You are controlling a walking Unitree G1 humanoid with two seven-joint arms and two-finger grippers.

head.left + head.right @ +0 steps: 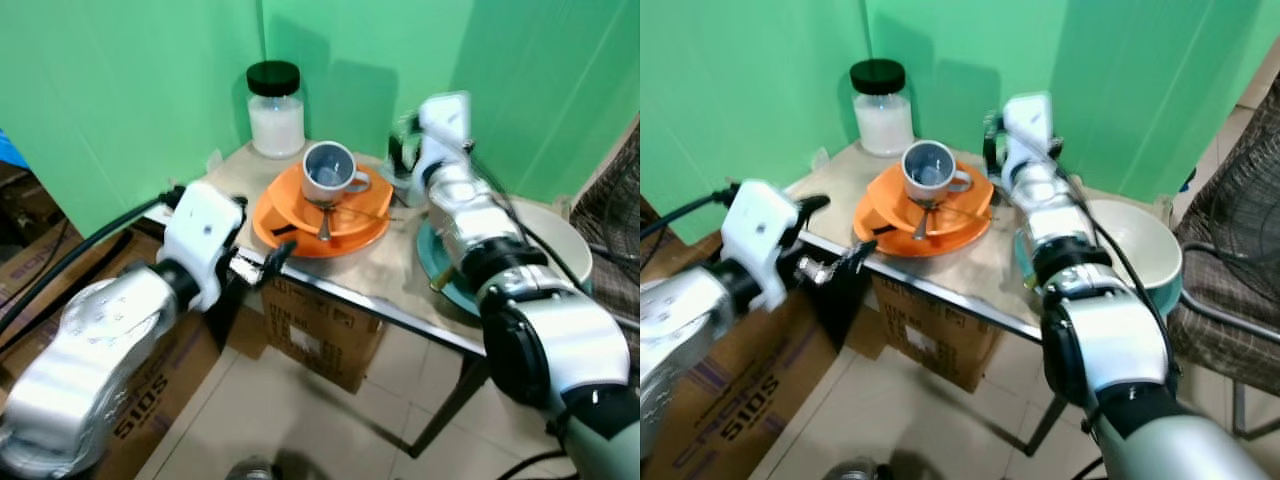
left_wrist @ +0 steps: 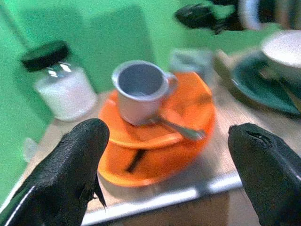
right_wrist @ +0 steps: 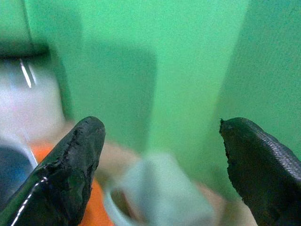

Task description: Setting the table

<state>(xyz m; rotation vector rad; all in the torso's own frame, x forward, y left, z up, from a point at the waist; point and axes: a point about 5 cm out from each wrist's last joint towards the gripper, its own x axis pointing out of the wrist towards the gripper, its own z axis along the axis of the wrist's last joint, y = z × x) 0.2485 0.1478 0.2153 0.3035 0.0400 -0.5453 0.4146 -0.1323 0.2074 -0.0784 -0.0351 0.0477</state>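
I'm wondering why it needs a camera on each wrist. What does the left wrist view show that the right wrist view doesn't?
Left wrist view: the left gripper, open, facing a cup and spoon on the orange plate, with a bowl on a teal plate beside them. Right wrist view: the right gripper, open, close to a blurred pale container, too unclear to name. Both: the jar, the orange plate and the green wall.

green walls [image 1: 120,90] meet in a corner behind a small worktop [image 1: 390,280] with a metal edge and dark legs. pale floor tiles [image 1: 300,420] lie below. cardboard boxes [image 1: 320,340] sit under the worktop and to its left. a woven chair [image 1: 1230,260] stands at the right.
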